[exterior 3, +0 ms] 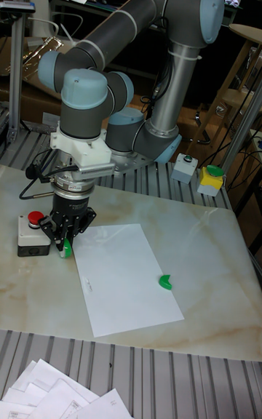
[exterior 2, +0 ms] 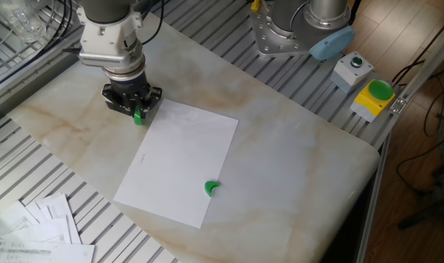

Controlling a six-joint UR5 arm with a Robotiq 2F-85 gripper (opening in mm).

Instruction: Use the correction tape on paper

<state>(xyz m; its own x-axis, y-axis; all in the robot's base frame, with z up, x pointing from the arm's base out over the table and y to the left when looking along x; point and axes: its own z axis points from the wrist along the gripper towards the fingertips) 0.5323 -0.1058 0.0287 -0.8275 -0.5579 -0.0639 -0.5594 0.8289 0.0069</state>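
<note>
The paper (exterior 2: 182, 157) (exterior 3: 127, 277) lies flat on the marble table, a large white sheet with a faint mark near its left edge. My gripper (exterior 2: 138, 112) (exterior 3: 65, 243) points straight down at the paper's far left corner. It is shut on the correction tape (exterior 2: 139, 117) (exterior 3: 67, 247), of which only a green part shows below the black fingers. The tape's tip is right at the sheet's corner edge; whether it touches the paper I cannot tell. A small solid green crescent piece (exterior 2: 212, 188) (exterior 3: 166, 282) rests on the paper near its right edge.
A grey box with a red button (exterior 3: 33, 233) sits just left of the gripper. Printed sheets (exterior 2: 39, 230) (exterior 3: 65, 393) are fanned at the table's near left. A grey box (exterior 2: 353, 69) and a yellow box (exterior 2: 375, 95) with green buttons stand far right.
</note>
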